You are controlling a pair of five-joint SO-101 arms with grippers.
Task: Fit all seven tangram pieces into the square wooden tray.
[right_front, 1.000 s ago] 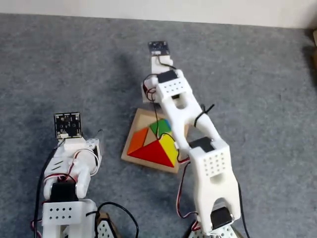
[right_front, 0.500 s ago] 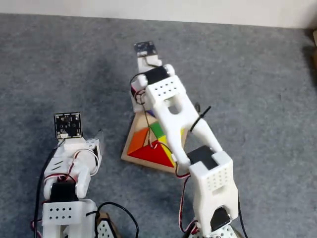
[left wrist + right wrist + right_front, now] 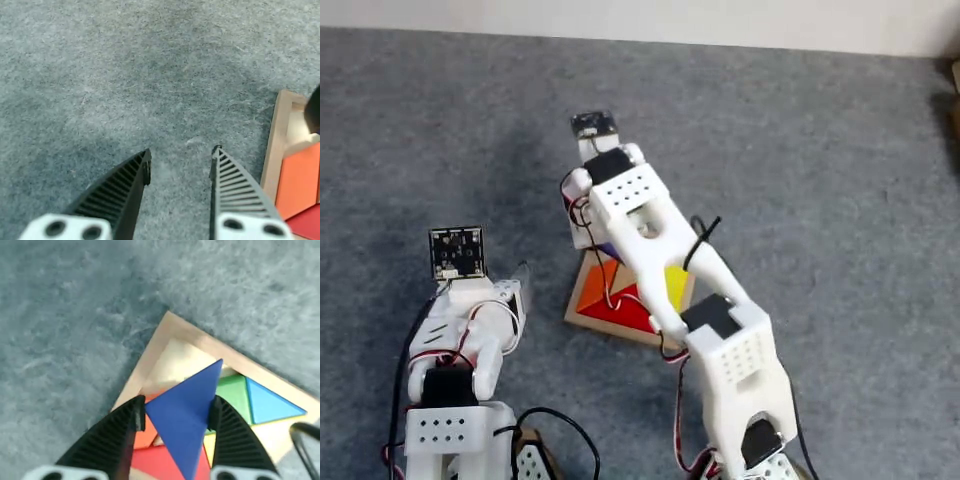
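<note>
Your right gripper (image 3: 177,401) pinches the blue triangle (image 3: 192,390) over the bare corner of the tray (image 3: 148,351), so if you lower it skewed like this, a tip may catch the tray's rim or ride up on the green piece (image 3: 231,390).

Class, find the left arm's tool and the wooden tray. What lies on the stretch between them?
Bare grey carpet lies between the left tool and the wooden tray; the left wrist view shows this stretch.
</note>
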